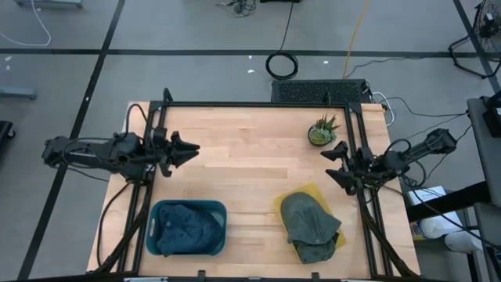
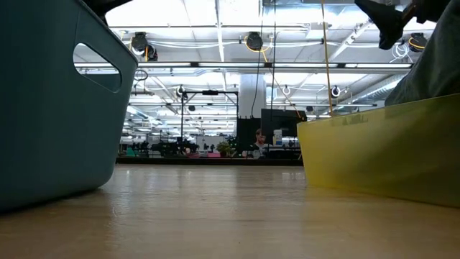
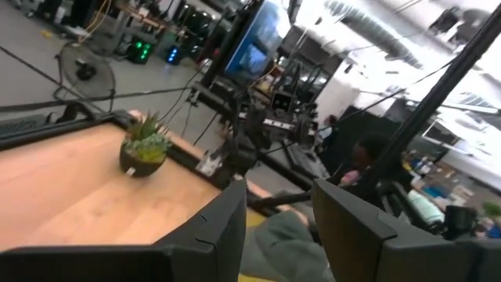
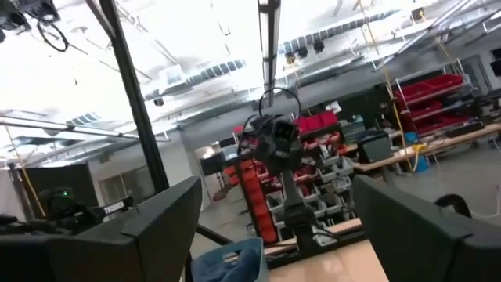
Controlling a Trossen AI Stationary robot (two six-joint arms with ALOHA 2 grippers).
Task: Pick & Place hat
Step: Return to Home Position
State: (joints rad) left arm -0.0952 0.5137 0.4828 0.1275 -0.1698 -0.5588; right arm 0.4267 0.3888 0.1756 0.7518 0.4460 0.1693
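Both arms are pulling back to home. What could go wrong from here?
1. The gray caps are heaped above the yellow bin and overhang its rim, so the top one might slide out onto the table.
2. The open right gripper hangs close to the potted plant; a wide swing back could clip it.
The left gripper, partly shut, is away from both.

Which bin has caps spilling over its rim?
The yellow bin, on the right arm's side: gray caps pile past its rim. The teal bin keeps its blue caps inside its walls.
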